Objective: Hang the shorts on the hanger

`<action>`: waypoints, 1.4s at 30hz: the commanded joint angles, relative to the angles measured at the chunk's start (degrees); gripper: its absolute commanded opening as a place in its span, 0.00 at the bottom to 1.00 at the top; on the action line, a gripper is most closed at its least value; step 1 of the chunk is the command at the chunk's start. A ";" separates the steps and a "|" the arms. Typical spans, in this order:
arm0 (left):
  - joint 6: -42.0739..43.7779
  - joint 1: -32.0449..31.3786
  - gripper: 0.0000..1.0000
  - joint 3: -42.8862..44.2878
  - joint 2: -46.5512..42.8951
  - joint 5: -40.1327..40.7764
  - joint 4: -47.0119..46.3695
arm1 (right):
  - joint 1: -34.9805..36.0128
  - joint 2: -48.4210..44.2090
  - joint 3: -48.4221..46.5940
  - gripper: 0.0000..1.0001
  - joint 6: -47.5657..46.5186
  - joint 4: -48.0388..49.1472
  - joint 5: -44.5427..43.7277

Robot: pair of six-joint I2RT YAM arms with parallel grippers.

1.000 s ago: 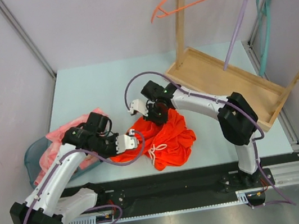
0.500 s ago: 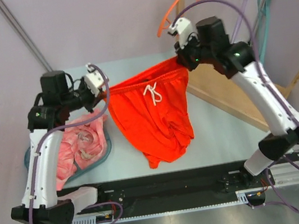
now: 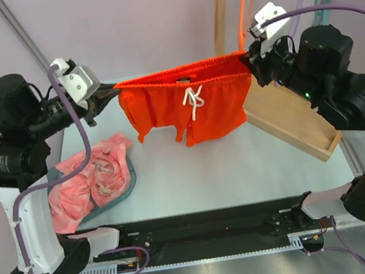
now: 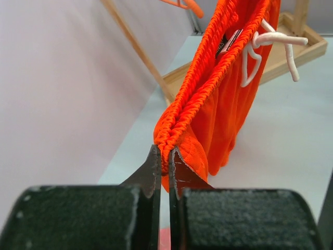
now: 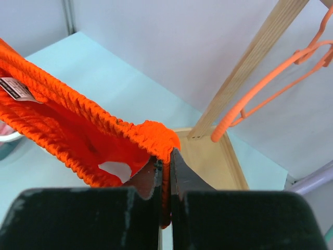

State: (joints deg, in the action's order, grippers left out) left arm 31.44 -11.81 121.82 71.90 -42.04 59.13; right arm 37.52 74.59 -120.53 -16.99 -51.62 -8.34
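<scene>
You see the shorts (image 3: 213, 108) as matt orange cloth with a ribbed waistband. The hanger (image 5: 222, 125) looks like smooth plastic, and the rack (image 3: 221, 12) is bare, pale wood.

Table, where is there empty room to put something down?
The table is bare in a wide patch below the held-up shorts. That patch is bordered by the pink garment on the left, the wooden tray on the right and the black base rail in front. It is crowded at the left, where the pink garment lies.
</scene>
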 commanded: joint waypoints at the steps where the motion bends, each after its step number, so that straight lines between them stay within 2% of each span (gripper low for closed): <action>1: -0.24 -0.32 0.00 0.70 -4.30 0.82 4.41 | 2.21 -4.53 -1.37 0.00 1.70 -2.69 -8.63; 6: -2.87 -0.40 0.00 0.35 -5.37 1.52 5.02 | 2.03 -3.84 -5.23 0.00 3.46 -4.98 -5.91; 9: -3.32 -0.40 0.00 -1.48 -3.70 2.05 6.08 | 3.17 -1.99 -4.02 0.00 4.16 -5.51 -7.56; 11: -2.44 -0.40 0.00 -4.47 -3.43 2.49 5.47 | 3.62 -2.16 2.03 0.00 4.51 -4.29 -10.10; 12: -1.83 -0.40 0.00 -9.10 -3.78 2.93 4.51 | 3.62 -2.60 4.92 0.00 4.17 -1.41 -10.73; 13: -1.56 -0.40 0.00 -12.10 -4.31 3.89 3.19 | 3.62 -3.30 12.18 0.00 3.81 0.53 -11.26; 14: -1.12 -0.40 0.00 -18.22 -5.27 4.51 0.05 | 3.53 -4.87 15.90 0.00 3.20 2.99 -12.04; 16: 0.28 -0.32 0.00 -23.80 -5.63 5.39 -2.69 | 3.09 -6.03 25.98 0.00 1.62 9.85 -12.23; 17: 0.98 -0.40 0.00 -28.17 -5.45 5.83 -4.62 | 2.22 -6.12 28.31 0.00 1.35 11.69 -11.88; 20: 2.31 -0.32 0.00 -32.77 -3.70 7.23 -8.58 | -1.81 -4.54 33.33 0.00 0.56 17.06 -10.30; 24: 2.75 -0.32 0.00 -37.96 -2.12 8.64 -14.21 | -6.92 -0.59 33.78 0.00 -0.76 22.07 -7.57; 27: 0.65 -0.23 0.00 -41.31 -1.59 11.80 -21.06 | -7.37 0.38 35.09 0.00 -3.91 25.49 -7.04; 29: -0.93 -0.23 0.00 -40.44 0.16 12.94 -25.28 | -7.98 1.87 34.93 0.00 -5.76 28.40 -6.96; 32: -2.70 -0.23 0.00 -36.15 3.94 13.39 -26.53 | -8.16 3.98 33.79 0.00 -7.00 31.66 -7.48; 35: -1.48 -0.23 0.00 -35.16 5.35 12.43 -25.04 | -8.16 4.34 33.78 0.00 -6.13 28.35 -6.44; 37: 2.29 -0.23 0.00 -36.12 5.18 9.53 -20.67 | -7.99 3.99 35.26 0.00 -3.67 25.35 -5.46; 40: 9.23 -0.40 0.00 -41.47 2.55 5.92 -14.06 | -8.07 2.41 39.82 0.00 -0.15 19.72 -0.92; 42: 12.32 -0.58 0.00 -48.41 -0.95 5.66 -12.47 | -7.99 -0.05 43.70 0.00 1.43 16.38 2.69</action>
State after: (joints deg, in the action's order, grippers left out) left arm 35.33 -12.73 81.28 76.69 -33.95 39.59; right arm 30.20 78.81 -82.32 -19.49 -28.40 -10.24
